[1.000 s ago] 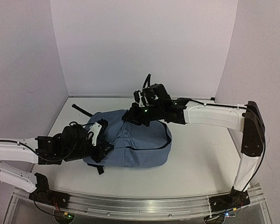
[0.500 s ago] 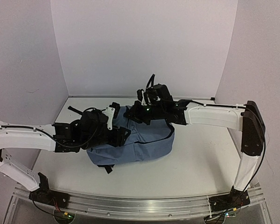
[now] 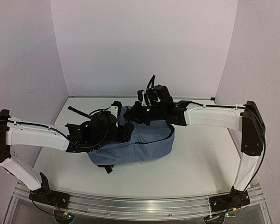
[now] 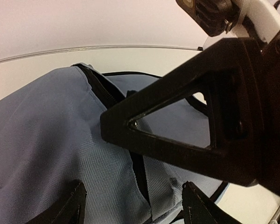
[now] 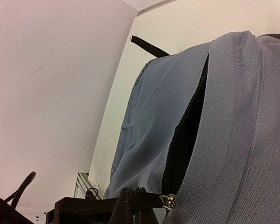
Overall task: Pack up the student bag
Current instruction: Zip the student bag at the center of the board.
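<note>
Sitting right in the middle of the white counter (image 3: 200,158) is the student bag (image 3: 144,147), a big slate-blue lump lying on its side and by far the largest thing out there. Both arms are on it. The left arm (image 3: 37,136) stretches in low from the left edge and its black wrist is over the bag's near-left shoulder. The right arm (image 3: 214,115) reaches across from the right and comes down on the bag's far top edge.

The left end effector (image 4: 135,207) is spread wide. Its two fingertips (image 4: 72,207) stand well apart above the blue fabric with nothing between them but cloth, and they hold nothing. A black triangular frame fills much of the left wrist view, close in front of it.

The right end effector (image 5: 133,205) is clamped tight, with no gap between its fingers, pinching the black webbing zipper pull (image 5: 151,200). That pull hangs from a small metal slider (image 5: 168,201) at the end of the zip.

The zip is partly undone, showing a narrow dark opening (image 5: 186,140) with black teeth along the blue panel. A loose black strap (image 3: 79,111) trails off the bag's far-left side onto the counter.
</note>
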You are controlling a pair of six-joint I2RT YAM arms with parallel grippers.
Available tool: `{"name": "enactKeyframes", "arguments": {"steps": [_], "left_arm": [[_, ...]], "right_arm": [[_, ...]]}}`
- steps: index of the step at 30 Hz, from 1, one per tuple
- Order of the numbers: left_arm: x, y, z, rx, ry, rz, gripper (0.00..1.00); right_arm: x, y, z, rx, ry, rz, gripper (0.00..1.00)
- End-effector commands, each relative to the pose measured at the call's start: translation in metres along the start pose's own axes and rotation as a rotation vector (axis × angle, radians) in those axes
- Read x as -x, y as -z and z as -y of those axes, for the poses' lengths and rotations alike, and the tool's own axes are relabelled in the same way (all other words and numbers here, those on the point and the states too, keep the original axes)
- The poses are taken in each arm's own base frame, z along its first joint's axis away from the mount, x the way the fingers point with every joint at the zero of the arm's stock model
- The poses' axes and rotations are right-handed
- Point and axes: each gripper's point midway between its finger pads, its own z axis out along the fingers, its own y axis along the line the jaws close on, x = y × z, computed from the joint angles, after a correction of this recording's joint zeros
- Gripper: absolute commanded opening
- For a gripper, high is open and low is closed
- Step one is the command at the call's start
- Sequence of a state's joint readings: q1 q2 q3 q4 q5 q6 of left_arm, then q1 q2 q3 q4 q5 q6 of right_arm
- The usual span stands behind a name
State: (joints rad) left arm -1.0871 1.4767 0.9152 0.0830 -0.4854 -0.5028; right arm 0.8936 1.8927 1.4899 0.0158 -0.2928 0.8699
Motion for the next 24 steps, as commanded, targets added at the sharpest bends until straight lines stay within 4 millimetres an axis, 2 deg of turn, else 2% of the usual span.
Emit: {"name": "enactKeyframes", "arguments": {"steps": [1, 6, 14, 17, 21, 24], "left_arm": [[0.03, -0.006, 0.007, 0.003, 0.066, 0.082, 0.67], [0.019, -0.015, 0.0, 0.049, 0.075, 0.058, 0.46], [0.008, -0.023, -0.003, 0.071, 0.077, 0.037, 0.25], [0.001, -0.023, -0.006, 0.078, 0.089, 0.024, 0.09], [-0.009, -0.02, -0.006, 0.041, 0.087, 0.008, 0.01], [-0.018, -0.016, -0.003, -0.002, 0.061, -0.032, 0.0]], "right_arm": [[0.032, 0.022, -0.052, 0.151, 0.035, 0.122, 0.0], [0.033, 0.023, -0.054, 0.155, 0.033, 0.125, 0.0], [0.033, 0.022, -0.054, 0.157, 0.029, 0.122, 0.0], [0.033, 0.022, -0.052, 0.151, 0.028, 0.126, 0.0], [0.033, 0.021, -0.048, 0.137, 0.026, 0.133, 0.0], [0.035, 0.022, -0.045, 0.123, 0.025, 0.146, 0.0]]}}
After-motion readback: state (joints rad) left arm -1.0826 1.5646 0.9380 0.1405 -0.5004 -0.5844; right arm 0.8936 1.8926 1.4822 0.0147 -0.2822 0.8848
